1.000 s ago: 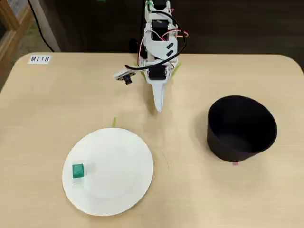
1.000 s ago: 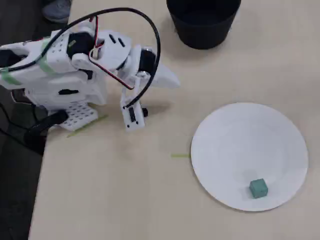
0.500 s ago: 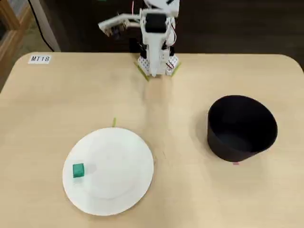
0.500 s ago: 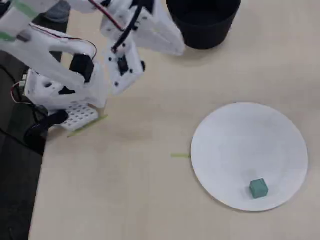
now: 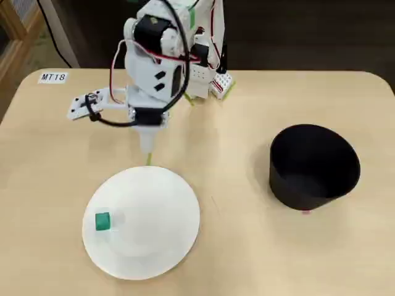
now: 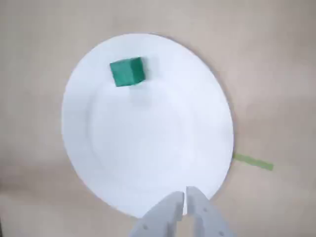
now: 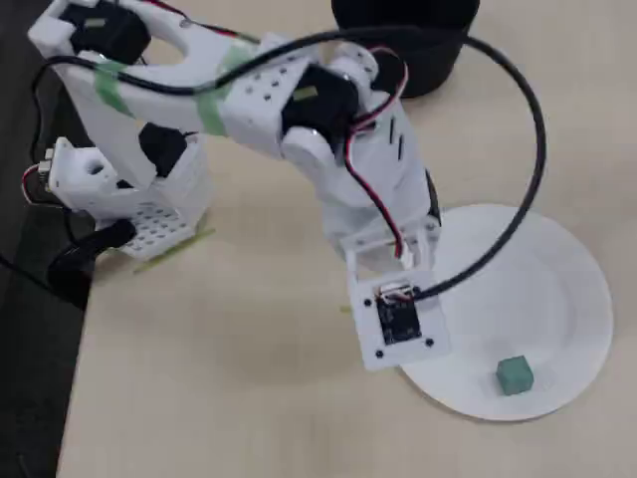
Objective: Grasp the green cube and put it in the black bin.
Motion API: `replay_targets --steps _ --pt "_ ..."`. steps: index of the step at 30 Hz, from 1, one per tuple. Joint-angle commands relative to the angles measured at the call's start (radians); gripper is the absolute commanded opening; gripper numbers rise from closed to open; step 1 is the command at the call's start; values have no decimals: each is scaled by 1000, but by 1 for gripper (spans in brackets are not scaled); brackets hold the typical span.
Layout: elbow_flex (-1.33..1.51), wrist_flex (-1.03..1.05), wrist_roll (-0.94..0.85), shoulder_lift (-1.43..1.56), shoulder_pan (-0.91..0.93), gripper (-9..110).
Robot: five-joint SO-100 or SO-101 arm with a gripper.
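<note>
Closest to the wrist lens, my two pale fingers (image 6: 184,197) are entering from the bottom edge, tips pressed together with only a thin seam between them, clenched on nothing. They are hovering over the near rim of the white plate (image 6: 148,148). On the plate's far left part the green cube (image 6: 127,72) is lying, well apart from my tips. Beside the plate's right edge a strip of green tape (image 6: 253,162) is sitting on the tan table (image 6: 276,59).

Fixed view from the front: my white arm (image 5: 154,68) is leaning forward from its base at the table's far edge, red and black wires looping round it. My gripper (image 5: 148,145) is pointing down just behind the plate's (image 5: 160,203) far rim, its tip looking narrow and closed. The cube (image 5: 102,221) is resting near the plate's left rim. The black bin (image 5: 313,166) is standing upright to the right, well apart from the plate. A label reading MT18 (image 5: 53,77) is sticking to the far left corner of the table (image 5: 247,246).

Fixed view from the side: my arm (image 7: 328,129) is arching from its base at left, and the wrist camera board (image 7: 398,324) is hanging over the plate's (image 7: 557,289) left rim, hiding my fingertips. The cube (image 7: 515,375) is lying near the plate's lower rim. The bin (image 7: 408,35) is showing partly at the top edge
</note>
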Motion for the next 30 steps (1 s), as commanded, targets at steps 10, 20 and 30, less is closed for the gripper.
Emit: replay_targets --steps 10,20,30 --pt "-132 -187 -74 -164 54 14" --pt "-132 -284 -104 -321 12 28" --pt "-130 -394 -71 -391 32 33"
